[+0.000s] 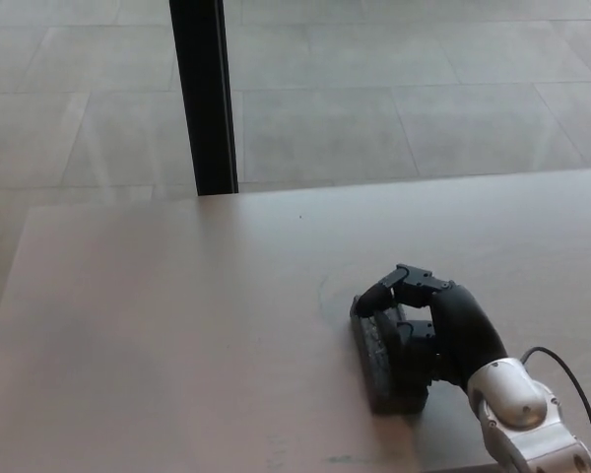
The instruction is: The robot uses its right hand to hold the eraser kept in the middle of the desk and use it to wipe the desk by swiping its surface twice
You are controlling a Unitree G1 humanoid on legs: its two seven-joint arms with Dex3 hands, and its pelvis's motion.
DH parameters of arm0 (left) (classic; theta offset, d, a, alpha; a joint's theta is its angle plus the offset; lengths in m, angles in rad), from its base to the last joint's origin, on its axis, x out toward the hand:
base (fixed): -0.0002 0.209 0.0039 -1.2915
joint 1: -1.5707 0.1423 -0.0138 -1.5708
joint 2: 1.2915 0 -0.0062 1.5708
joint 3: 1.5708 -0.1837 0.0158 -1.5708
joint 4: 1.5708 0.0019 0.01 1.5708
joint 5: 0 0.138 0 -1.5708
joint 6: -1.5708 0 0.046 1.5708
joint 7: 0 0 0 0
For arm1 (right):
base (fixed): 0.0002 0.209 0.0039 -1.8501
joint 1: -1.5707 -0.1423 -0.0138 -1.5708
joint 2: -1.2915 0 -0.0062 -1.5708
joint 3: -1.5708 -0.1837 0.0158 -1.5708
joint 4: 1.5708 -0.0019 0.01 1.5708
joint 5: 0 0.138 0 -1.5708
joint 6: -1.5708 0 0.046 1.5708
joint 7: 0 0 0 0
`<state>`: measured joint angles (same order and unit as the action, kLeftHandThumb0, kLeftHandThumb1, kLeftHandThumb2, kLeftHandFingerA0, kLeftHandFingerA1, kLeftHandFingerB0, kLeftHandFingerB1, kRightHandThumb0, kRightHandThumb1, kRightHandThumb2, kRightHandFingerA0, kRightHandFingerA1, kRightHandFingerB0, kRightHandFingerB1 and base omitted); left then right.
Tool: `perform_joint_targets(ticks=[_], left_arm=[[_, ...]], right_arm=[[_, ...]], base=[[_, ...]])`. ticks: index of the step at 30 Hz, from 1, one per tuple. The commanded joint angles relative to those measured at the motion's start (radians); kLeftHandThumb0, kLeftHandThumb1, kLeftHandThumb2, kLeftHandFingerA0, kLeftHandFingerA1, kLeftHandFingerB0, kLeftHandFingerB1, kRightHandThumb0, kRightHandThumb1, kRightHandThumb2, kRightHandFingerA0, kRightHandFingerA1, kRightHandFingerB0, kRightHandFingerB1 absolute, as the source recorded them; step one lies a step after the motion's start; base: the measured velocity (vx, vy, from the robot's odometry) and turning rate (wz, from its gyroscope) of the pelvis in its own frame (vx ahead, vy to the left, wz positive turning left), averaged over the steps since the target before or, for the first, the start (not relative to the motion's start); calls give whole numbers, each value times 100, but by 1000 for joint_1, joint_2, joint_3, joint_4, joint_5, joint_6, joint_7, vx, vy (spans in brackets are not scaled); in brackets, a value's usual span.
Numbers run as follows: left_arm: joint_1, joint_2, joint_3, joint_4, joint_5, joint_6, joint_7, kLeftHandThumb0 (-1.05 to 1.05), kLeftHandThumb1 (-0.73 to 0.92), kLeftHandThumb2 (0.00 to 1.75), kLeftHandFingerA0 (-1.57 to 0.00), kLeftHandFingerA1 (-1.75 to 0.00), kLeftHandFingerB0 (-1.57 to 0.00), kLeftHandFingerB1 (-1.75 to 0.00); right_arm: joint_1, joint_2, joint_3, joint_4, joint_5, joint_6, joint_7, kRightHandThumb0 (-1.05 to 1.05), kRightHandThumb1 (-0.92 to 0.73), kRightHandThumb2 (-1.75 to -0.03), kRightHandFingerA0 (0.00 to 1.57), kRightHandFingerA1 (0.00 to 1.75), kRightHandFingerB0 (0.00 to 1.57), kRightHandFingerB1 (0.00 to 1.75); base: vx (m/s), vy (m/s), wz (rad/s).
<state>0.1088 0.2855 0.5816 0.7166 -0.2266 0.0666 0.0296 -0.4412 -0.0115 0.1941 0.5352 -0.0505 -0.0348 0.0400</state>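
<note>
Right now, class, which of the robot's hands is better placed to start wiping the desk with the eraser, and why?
The right hand: it is already down on the eraser, fingers wrapped over it on the desk. No left hand shows.

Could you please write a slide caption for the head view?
Right hand closing over the dark eraser on the pale desk.

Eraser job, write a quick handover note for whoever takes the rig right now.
Right hand: down on the eraser, fingers wrapped over its right side; a firm grip can't be confirmed.
Left hand: not in view.
Eraser: flat on the desk, near the front edge, right of centre.
Done: reach to the eraser.
Left: secure the hold, then both swipes across the desk. No wiping is evident yet.
</note>
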Motion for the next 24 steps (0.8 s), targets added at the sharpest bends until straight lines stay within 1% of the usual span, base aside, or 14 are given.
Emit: perform_joint_targets(ticks=[1,5,6,7,8,10,11,13,14,15,17,19,23,24], left_arm=[[-4,27,-3,7,-6,16,12,-49,73,62,-58,-89,-53,-73],[-7,30,-6,6,-4,15,14,-48,72,62,-59,-90,-53,-73],[-5,29,-4,-3,-8,19,10,-48,53,99,-64,-86,-52,-74],[-6,30,-4,-3,-8,20,11,-49,73,64,-59,-91,-54,-74],[-7,33,-8,0,-5,17,8,-49,54,100,-63,-85,-47,-71],[-7,36,-13,2,-1,14,2,-49,53,99,-65,-86,-50,-73],[-9,36,-13,5,-1,15,4,-49,74,63,-59,-90,-52,-73],[-17,36,-6,16,-6,14,12,-48,52,98,-65,-86,-48,-72],[-16,35,-7,12,-5,12,11,-51,72,62,-59,-91,-54,-74],[-13,34,-8,8,-4,9,10,-49,52,99,-66,-87,-50,-73],[-14,36,-10,15,-1,4,9,-50,73,63,-60,-93,-54,-75],[-12,38,-11,15,1,3,11,-49,54,100,-65,-85,-47,-71],[-9,42,-7,21,-5,4,3,-49,53,99,-65,-86,-49,-72],[-10,41,-4,25,-6,2,9,-48,75,62,-60,-90,-54,-72]], right_arm=[[81,-43,89,106,-124,-147,-3,-39,-70,-88,91,175,77,160],[74,-77,159,139,-189,-188,-13,-40,-72,-87,91,175,72,159],[72,-82,169,145,-198,-190,-17,-42,-73,-84,87,175,71,157],[68,-94,186,151,-219,-203,-26,-42,-72,-85,87,175,71,160],[66,-102,196,150,-228,-205,-26,-42,-71,-89,85,175,71,158],[55,-122,217,149,-251,-201,-30,-42,-68,-95,89,175,73,159],[44,-136,234,158,-273,-204,-38,-43,-70,-92,89,175,73,157],[18,-175,272,177,-335,-184,-63,-40,-72,-87,87,175,74,147],[10,-188,281,176,-349,-160,-65,-41,-78,-73,78,166,74,128],[-1,-212,290,179,-369,-128,-69,-38,-77,-73,76,160,77,117],[-9,-242,298,186,-387,-118,-79,-39,-78,-74,80,162,75,117],[-23,-279,267,228,-359,-97,-81,-37,-73,-80,80,157,72,116],[-30,-333,237,280,-344,-124,-102,-36,-73,-82,85,175,74,155],[-22,-355,211,282,-325,-116,-102,-38,-74,-78,86,175,72,155]], base=[[0,0,0],[0,0,0],[0,0,0],[0,0,0],[0,0,0],[0,0,0],[0,0,0],[0,0,0],[0,0,0],[0,0,0],[0,0,0],[0,0,0],[0,0,0],[0,0,0]])
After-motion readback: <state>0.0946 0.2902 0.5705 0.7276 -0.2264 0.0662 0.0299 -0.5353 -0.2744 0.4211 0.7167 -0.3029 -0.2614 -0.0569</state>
